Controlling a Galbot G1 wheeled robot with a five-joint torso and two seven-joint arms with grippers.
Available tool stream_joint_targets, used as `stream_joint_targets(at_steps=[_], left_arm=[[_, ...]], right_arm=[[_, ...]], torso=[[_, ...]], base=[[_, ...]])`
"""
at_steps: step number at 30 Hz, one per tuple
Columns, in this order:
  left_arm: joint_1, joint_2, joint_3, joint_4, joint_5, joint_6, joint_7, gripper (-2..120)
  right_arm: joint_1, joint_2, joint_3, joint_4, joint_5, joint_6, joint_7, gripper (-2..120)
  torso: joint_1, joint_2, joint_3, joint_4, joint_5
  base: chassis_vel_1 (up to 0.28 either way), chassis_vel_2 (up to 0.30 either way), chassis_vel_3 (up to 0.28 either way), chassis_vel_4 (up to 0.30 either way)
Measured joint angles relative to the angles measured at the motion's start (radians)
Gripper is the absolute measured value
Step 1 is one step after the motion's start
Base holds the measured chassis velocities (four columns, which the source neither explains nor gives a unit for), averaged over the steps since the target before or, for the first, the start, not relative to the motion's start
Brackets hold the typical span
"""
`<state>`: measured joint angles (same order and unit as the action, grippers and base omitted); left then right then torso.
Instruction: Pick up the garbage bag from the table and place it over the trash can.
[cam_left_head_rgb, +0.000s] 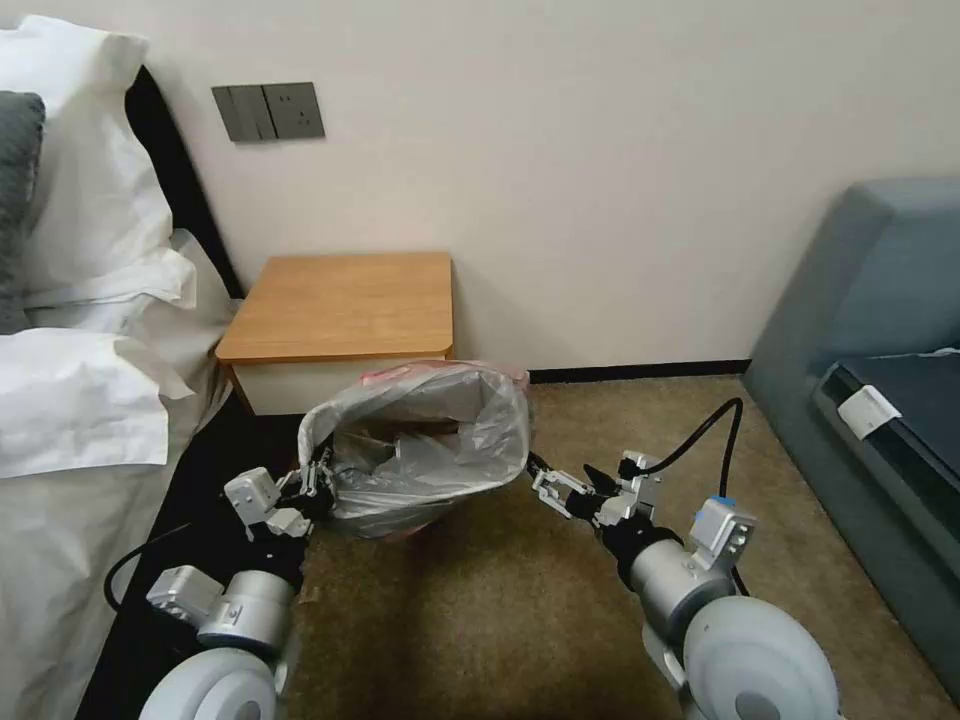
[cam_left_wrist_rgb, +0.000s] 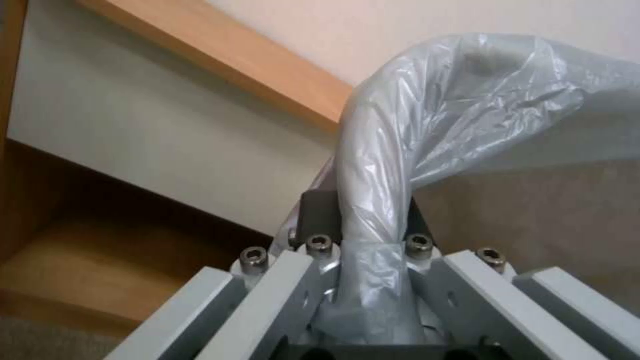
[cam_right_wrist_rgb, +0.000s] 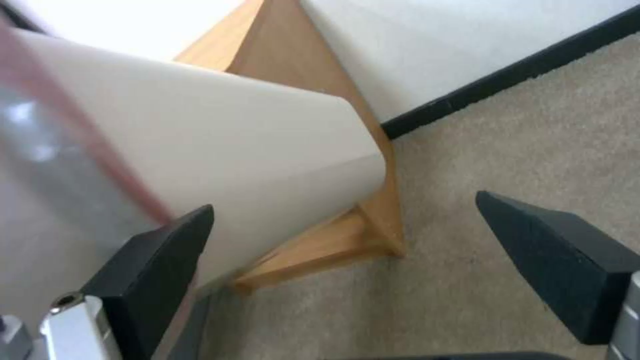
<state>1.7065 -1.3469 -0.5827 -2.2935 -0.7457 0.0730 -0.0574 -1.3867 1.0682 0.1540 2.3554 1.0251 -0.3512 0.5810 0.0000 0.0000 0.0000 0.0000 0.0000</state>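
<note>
We see the garbage bag (cam_left_head_rgb: 420, 440) spread open over the trash can (cam_right_wrist_rgb: 220, 165), on the carpet directly in front of the table (cam_left_head_rgb: 345, 300). The left gripper (cam_left_head_rgb: 312, 487) is clamped on the bag's left edge. The right gripper (cam_left_head_rgb: 545, 487) sits just beside the bag's right side, fingers (cam_right_wrist_rgb: 553, 255) released

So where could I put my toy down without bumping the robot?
The orange-brown wooden nightstand top is bare, between the white bedding and the wall. The tan carpet between bin and grey sofa is open too. It is crowded at the cream bin, where the left gripper pinches the crinkly grey garbage bag and the open right gripper waits beside it.
</note>
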Motion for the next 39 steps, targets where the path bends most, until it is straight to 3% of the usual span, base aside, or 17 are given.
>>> stream_joint_targets(at_steps=[7,11,13,14,17,18,21,25,28,39], left_arm=[[0.012,0.002,-0.003,-0.012,-0.054,0.020,0.000,4],[0.006,0.008,-0.008,-0.017,-0.151,0.070,-0.027,4],[0.000,0.016,-0.013,-0.015,-0.213,0.104,-0.037,4],[0.000,0.016,-0.013,-0.015,-0.213,0.104,-0.037,4],[-0.020,0.034,-0.018,0.015,-0.265,0.134,-0.062,4],[-0.020,0.034,-0.018,0.015,-0.265,0.134,-0.062,4],[-0.030,0.042,-0.018,0.016,-0.306,0.164,-0.087,4],[-0.034,0.042,-0.012,0.010,-0.325,0.186,-0.107,4],[-0.041,0.037,-0.001,-0.003,-0.350,0.219,-0.131,4],[-0.038,0.038,-0.003,-0.031,-0.392,0.259,-0.148,4]], right_arm=[[-0.012,0.005,0.025,-0.065,-0.051,0.019,-0.066,100],[-0.054,0.008,0.094,-0.069,-0.059,0.067,-0.192,100],[-0.078,0.015,0.161,-0.070,-0.048,0.101,-0.305,100],[-0.078,0.015,0.161,-0.070,-0.048,0.101,-0.305,100],[-0.092,0.034,0.287,-0.033,0.182,0.121,-0.363,100],[-0.092,0.034,0.287,-0.033,0.182,0.121,-0.363,100],[-0.080,0.047,0.347,0.019,0.412,0.119,-0.372,100],[-0.073,0.043,0.343,0.031,0.465,0.104,-0.419,100],[-0.054,0.054,0.281,0.006,0.430,0.076,-0.519,100],[-0.013,0.129,0.218,-0.082,0.397,0.068,-0.565,100]], torso=[[0.000,0.000,0.000,0.0000,0.0001],[0.000,0.000,0.000,0.0000,0.0001],[0.000,0.000,0.000,0.0000,0.0001],[0.000,0.000,0.000,0.0000,0.0001],[0.000,0.000,0.000,-0.0001,0.0000],[0.000,0.000,0.000,-0.0001,0.0000],[0.000,0.000,0.000,-0.0001,0.0000],[0.000,0.000,0.000,0.0000,0.0000],[0.000,0.000,0.000,0.0000,0.0000],[0.000,0.000,0.000,0.0000,0.0000]], base=[[0.000,0.000,0.000,0.000],[0.000,0.000,0.000,0.000],[0.000,0.000,0.000,0.000],[0.000,0.000,0.000,0.000],[0.000,0.000,0.000,0.000],[0.000,0.000,0.000,0.000],[0.000,0.000,0.000,0.000],[0.000,0.000,0.000,0.000],[0.000,0.000,0.000,0.000],[0.000,0.000,0.000,0.000]])
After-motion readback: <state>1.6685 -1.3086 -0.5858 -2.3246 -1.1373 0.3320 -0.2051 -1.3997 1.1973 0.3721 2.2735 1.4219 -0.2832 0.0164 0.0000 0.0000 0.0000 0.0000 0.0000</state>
